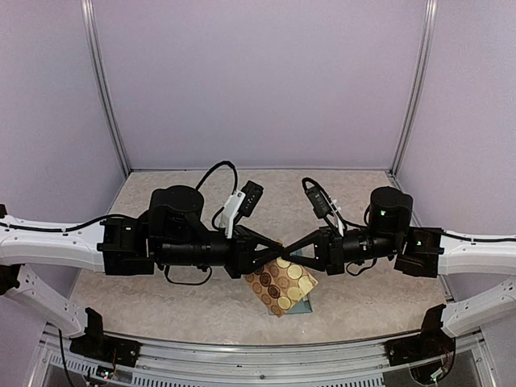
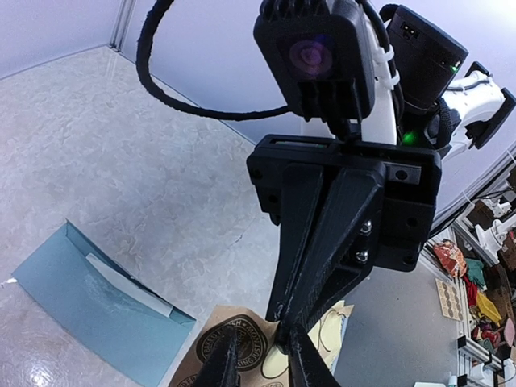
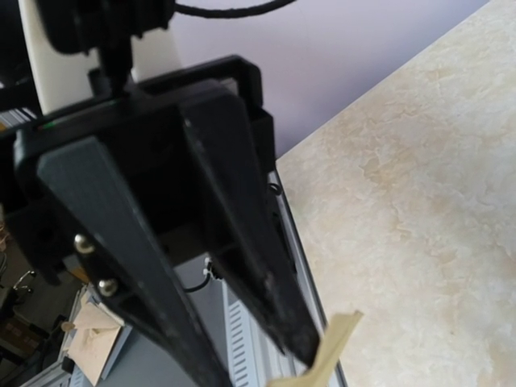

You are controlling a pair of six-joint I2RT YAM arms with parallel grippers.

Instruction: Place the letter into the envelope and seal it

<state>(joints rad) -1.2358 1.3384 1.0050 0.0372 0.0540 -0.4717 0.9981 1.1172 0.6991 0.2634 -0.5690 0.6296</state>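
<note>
Here, right gripper (image 2: pixel 282 326) closed, tips at sticker sheet (image 1: pixel 282 286), left gripper (image 2: pixel 262 351) state unclear, envelope (image 2: pixel 97 310) lying flat nearby.

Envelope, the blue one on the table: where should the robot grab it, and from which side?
Pinch the open flap at its free edge, coming in low from the flap's side. The envelope lies flat on the table, so its body gives no lip to grab, while the flap seems to stand up slightly. Stay clear of the corner beside the sticker sheet.
</note>
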